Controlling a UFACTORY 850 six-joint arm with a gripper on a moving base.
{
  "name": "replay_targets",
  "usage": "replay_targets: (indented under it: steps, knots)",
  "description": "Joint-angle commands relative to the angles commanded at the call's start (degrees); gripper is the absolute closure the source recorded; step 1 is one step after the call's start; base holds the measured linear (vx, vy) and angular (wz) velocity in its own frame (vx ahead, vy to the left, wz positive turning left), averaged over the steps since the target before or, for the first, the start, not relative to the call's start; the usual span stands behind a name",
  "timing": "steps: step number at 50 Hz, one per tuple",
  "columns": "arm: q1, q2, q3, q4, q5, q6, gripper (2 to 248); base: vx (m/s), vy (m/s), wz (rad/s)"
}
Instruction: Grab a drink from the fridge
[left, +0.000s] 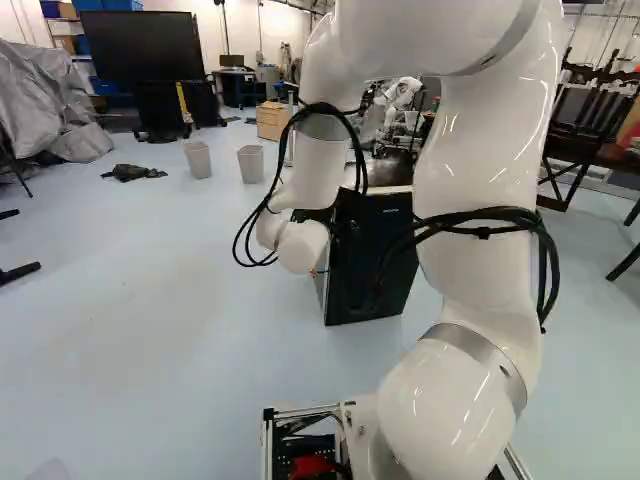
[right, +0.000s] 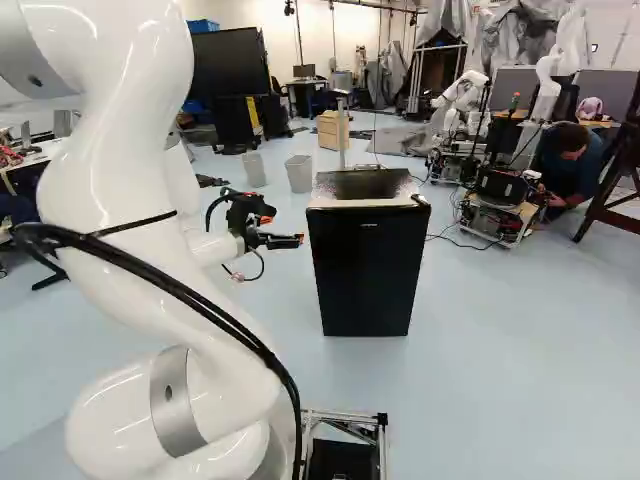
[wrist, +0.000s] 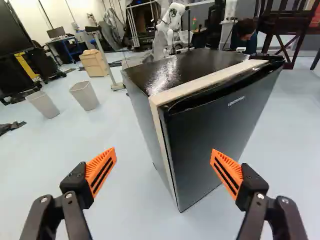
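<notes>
Fridge (wrist: 220, 125), small, black and box-shaped, stands with its door closed on the pale blue floor (right: 500, 380) ahead. To its left, the black two-fingered gripper (right: 284, 229) with orange pads is released, fingers wide apart. Farther off, left, are two pale grey bins (right: 299, 173) and a dark crumpled heap (left: 134, 172), perhaps cloth.

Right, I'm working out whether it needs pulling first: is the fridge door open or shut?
Shut: the door sits flush against the body down its visible side edge, and no inside shows.
</notes>
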Motion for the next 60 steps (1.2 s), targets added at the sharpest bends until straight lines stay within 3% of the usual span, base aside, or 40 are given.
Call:
replay_targets:
  steps: [21,37,48,60]
  knots:
    - [0.54,-5.01,-6.96,3.75,0.66,0.00,3,0.000,0.000,0.000]
    - [-0.65,-8.40,-11.88,7.65,1.38,0.00,3,0.000,0.000,0.000]
    - [-1.59,-9.74,-13.89,10.27,1.82,0.00,3,0.000,0.000,0.000]
    - [-2.23,-10.01,-14.30,10.93,1.91,0.00,3,0.000,0.000,0.000]
